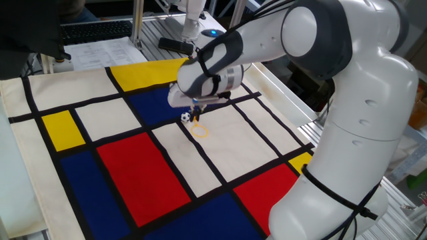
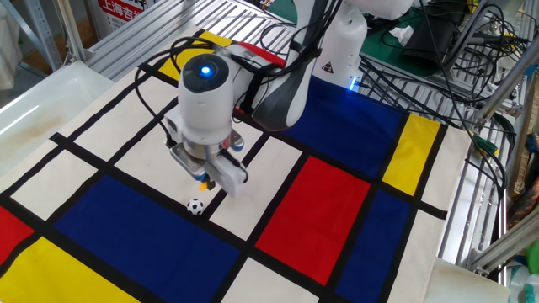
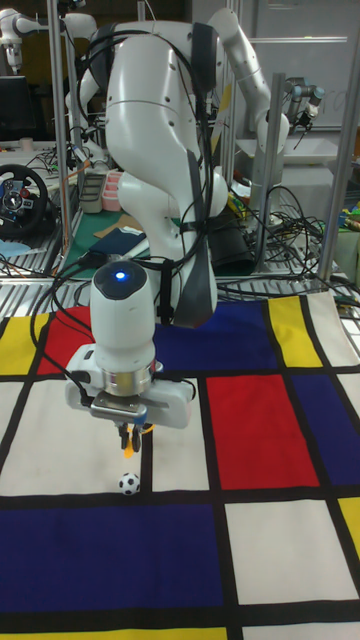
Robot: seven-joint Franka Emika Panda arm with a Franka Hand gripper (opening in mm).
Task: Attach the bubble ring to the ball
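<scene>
One ball (image 1: 185, 117), one bubble ring (image 1: 199, 129), one arm with one claw (image 1: 195, 115); all sit over a bench spread with a cloth (image 1: 133, 173) of red, blue, yellow and white panels split by black lines.

Ball: white with black patches, resting on the cloth at a black line between a white panel and a blue one. It appears in the other fixed view (image 2: 195, 206) and in the tall fixed view (image 3: 128, 483) too, just below and slightly to one side of the claw.

Bubble ring: thin yellow-orange loop. In one fixed view the loop hangs just under the claw, with the short handle running into the fingertips; the long axis lies closer to level, loop end back towards the robot's base. Whether the loop touches the cloth cannot be told. In the tall fixed view an orange bit (image 3: 136, 432) shows between the fingers, above the ball, and part of the loop behind them, to the right.

Claw: pointing straight down, fingers nearly closed and pinching the ring's handle. Ball lies just beside the hanging loop, apart from it.

Room: panels around the ball are bare on every side. Cloth edges are well away; metal framing (image 2: 135, 34) and cabling (image 2: 472, 50) lie beyond the far side and to the right in the other fixed view. The arm's bulky wrist (image 2: 205, 101) overhangs the spot from above.
</scene>
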